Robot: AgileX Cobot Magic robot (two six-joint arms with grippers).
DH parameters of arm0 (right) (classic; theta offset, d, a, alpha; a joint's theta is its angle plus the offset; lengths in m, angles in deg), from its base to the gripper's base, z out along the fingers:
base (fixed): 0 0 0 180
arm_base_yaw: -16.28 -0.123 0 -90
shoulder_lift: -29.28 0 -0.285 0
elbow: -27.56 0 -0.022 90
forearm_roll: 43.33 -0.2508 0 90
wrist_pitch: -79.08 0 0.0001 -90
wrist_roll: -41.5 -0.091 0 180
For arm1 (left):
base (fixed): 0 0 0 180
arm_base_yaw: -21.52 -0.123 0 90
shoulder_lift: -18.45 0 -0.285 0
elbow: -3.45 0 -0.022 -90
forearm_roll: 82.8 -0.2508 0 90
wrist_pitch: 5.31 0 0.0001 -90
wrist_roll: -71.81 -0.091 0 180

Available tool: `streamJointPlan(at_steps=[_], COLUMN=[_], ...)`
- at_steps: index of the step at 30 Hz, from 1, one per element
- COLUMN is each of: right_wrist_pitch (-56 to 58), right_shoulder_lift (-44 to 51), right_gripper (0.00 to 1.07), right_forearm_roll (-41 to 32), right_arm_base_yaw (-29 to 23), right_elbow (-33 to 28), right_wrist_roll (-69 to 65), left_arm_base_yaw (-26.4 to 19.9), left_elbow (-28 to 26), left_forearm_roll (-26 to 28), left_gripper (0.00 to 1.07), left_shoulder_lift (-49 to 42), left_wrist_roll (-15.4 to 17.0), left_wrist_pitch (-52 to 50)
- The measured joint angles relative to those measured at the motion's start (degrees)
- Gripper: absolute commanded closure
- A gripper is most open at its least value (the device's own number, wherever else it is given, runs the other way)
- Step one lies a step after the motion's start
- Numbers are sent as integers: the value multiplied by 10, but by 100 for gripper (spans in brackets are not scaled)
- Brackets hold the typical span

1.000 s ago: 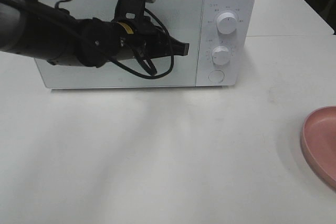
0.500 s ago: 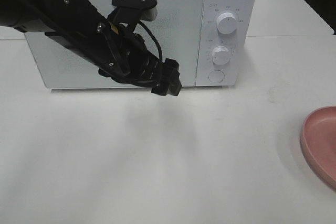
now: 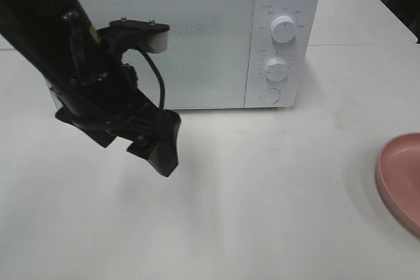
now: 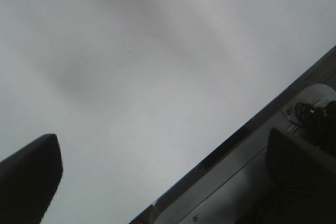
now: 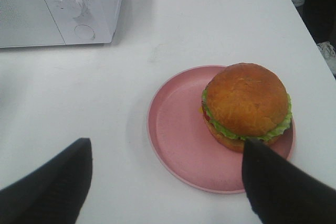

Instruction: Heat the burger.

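The burger [image 5: 245, 106], with its brown bun and green lettuce, sits on one side of a pink plate [image 5: 173, 135]. My right gripper [image 5: 167, 148] hovers over the plate, open, with both fingers well above the burger and nothing held. In the exterior high view only the plate's edge [image 3: 400, 181] shows at the far right; the burger is out of that view. My left gripper [image 3: 161, 152] points down at the table in front of the white microwave [image 3: 197, 37]. The left wrist view shows my left gripper [image 4: 163, 150] open and empty over bare table.
The microwave door is shut, and two knobs [image 3: 283, 28] and a round button [image 3: 269, 95] sit on its right panel. The microwave's corner [image 5: 63, 3] also appears in the right wrist view. The black left arm [image 3: 79, 70] crosses in front of the door's left part.
My left arm has swung away from the microwave door, back and to the left, and its jaws have gone from shut to open. The plate has not moved.
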Motion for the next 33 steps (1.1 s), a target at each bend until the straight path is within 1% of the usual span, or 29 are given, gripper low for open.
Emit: streamJointPlan(at_steps=[1, 2, 3, 4, 6, 9, 11, 12, 13, 14, 16, 17, 18, 19, 20, 21, 22, 24, 28, 29, 30, 31, 32, 33], right_wrist_pitch=[0, 0, 0, 0, 0, 0, 0, 0, 0, 0, 0, 0, 0, 0, 0, 0, 0, 0, 0, 0, 0, 0, 0, 0], right_shoulder_lift=[0, 0, 0, 0, 0, 0, 0, 0, 0, 0, 0, 0, 0, 0, 0, 0, 0, 0, 0, 0, 0, 0, 0, 0], right_gripper=[32, 32, 32, 32, 32, 32, 32, 32, 32, 32, 32, 32, 32, 32, 32, 32, 32, 32, 32, 32, 32, 32, 32, 32], right_forearm_roll=[0, 0, 0, 0, 0, 0, 0, 0, 0, 0, 0, 0, 0, 0, 0, 0, 0, 0, 0, 0, 0, 0, 0, 0], right_arm_base_yaw=[0, 0, 0, 0, 0, 0, 0, 0, 0, 0, 0, 0, 0, 0, 0, 0, 0, 0, 0, 0, 0, 0, 0, 0], right_elbow=[0, 0, 0, 0, 0, 0, 0, 0, 0, 0, 0, 0, 0, 0, 0, 0, 0, 0, 0, 0, 0, 0, 0, 0], right_wrist_roll=[0, 0, 0, 0, 0, 0, 0, 0, 0, 0, 0, 0, 0, 0, 0, 0, 0, 0, 0, 0, 0, 0, 0, 0], left_arm_base_yaw=[0, -19, -32, -32, -92, -105, -173, -173, -191, -191, -258, -258, -271, -303, -303, -331, -331, -358, -371, -372, -372, -372, -372, -372], left_elbow=[0, 0, 0, 0, 0, 0, 0, 0, 0, 0, 0, 0, 0, 0, 0, 0, 0, 0, 6, 22, 22, 34, 63, 63], left_forearm_roll=[0, -11, -15, -15, -19, -21, -24, -24, -27, -27, -46, -46, -49, -57, -57, -59, -59, -59, -62, -69, -69, -74, -83, -83], left_gripper=[8, 8, 8, 8, 8, 8, 9, 9, 9, 9, 9, 9, 9, 9, 9, 9, 9, 9, 9, 9, 9, 9, 9, 9], left_shoulder_lift=[0, -10, -15, -15, -38, -44, -83, -83, -94, -94, -135, -135, -143, -162, -162, -180, -180, -205, -237, -261, -261, -274, -299, -299], left_wrist_roll=[0, 15, 19, 19, 25, 26, 28, 28, 28, 28, 28, 28, 28, 28, 28, 28, 28, 28, 28, 28, 28, 28, 29, 29], left_wrist_pitch=[0, 25, 37, 37, 77, 84, 109, 109, 114, 114, 138, 138, 142, 145, 145, 146, 146, 147, 147, 147, 147, 147, 147, 147])
